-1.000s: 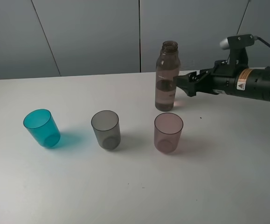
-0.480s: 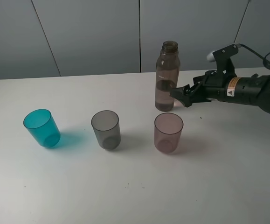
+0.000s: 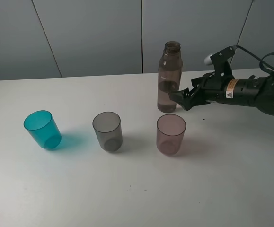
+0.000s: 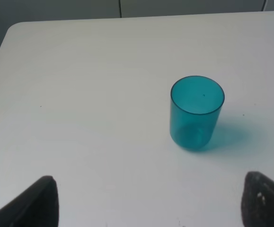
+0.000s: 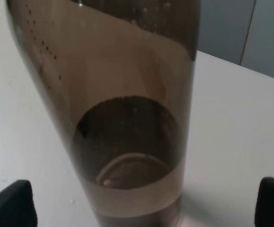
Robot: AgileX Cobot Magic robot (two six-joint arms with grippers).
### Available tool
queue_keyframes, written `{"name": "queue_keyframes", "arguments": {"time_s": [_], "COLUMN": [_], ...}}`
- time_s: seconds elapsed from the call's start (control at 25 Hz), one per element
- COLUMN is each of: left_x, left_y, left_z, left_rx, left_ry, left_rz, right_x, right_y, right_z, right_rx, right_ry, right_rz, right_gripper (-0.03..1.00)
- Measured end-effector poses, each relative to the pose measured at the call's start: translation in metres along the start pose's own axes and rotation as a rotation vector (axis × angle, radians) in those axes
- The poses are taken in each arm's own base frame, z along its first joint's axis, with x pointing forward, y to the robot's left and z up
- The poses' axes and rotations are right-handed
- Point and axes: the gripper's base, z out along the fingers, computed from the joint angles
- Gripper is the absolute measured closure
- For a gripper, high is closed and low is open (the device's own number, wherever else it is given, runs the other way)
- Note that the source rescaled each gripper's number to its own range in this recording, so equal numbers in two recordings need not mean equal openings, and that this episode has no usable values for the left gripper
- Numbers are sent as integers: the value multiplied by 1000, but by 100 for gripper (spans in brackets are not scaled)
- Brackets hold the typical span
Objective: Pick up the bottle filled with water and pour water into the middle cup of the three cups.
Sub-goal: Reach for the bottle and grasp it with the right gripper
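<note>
The bottle (image 3: 169, 78) stands upright at the back of the table, partly filled with water, its neck open. The three cups stand in a row in front: teal (image 3: 42, 130), the smoky grey middle cup (image 3: 107, 131), and pinkish-mauve (image 3: 171, 134). My right gripper (image 3: 180, 98) is open at the bottle's lower right side. In the right wrist view the bottle (image 5: 127, 118) fills the frame between the two fingertips (image 5: 9, 203). My left gripper (image 4: 153, 208) is open and empty, hovering short of the teal cup (image 4: 196, 113); it is out of the exterior high view.
The white table (image 3: 127, 194) has its back edge just behind the bottle, with a grey wall beyond. The right arm (image 3: 250, 92) and its cable reach in from the right, above the table behind the pinkish-mauve cup.
My right gripper has moved left and slightly down towards the bottle, so its open fingers now reach the bottle's lower part. The bottle and cups have not moved.
</note>
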Motion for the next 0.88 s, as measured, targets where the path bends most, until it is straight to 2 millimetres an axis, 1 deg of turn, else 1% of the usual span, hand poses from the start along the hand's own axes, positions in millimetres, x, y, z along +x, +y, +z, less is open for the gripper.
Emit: {"name": "queue_keyframes", "arguments": {"time_s": [0.32,0.64,0.88], "left_x": [0,0,0], "left_y": [0,0,0], "left_z": [0,0,0], "left_rx": [0,0,0], "left_ry": [0,0,0], "left_rz": [0,0,0], "right_x": [1,6,3], "right_y": [0,2,-2], "right_z": [7,14,22], "right_rx": [-42,-84,-85], "right_ry": [-35,-84,-106], "right_rz": [-15,-23,-43], "right_gripper": [-3,-3,-3]}}
